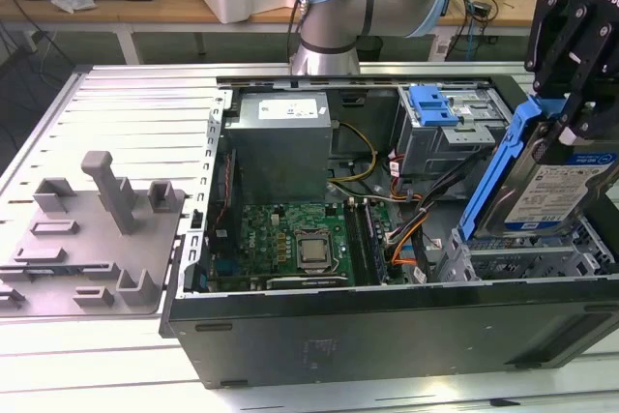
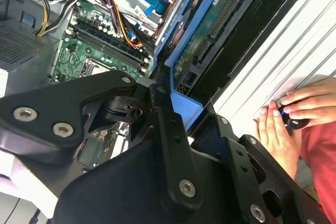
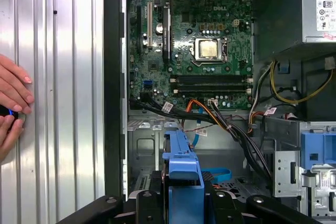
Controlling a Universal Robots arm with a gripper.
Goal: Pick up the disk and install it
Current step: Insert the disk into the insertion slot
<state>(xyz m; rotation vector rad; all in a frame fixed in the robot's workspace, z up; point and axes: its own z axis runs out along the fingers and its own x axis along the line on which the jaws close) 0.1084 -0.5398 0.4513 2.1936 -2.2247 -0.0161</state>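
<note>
Our hand is pinching the disk by its upper edge. The drive hangs tilted just below the hand, over the grey drive bay in the open computer case. Pickup is done, we judge, and installing is the step in hand. It calls for squaring the blue bracket with the bay beneath the hand before any lowering.
</note>
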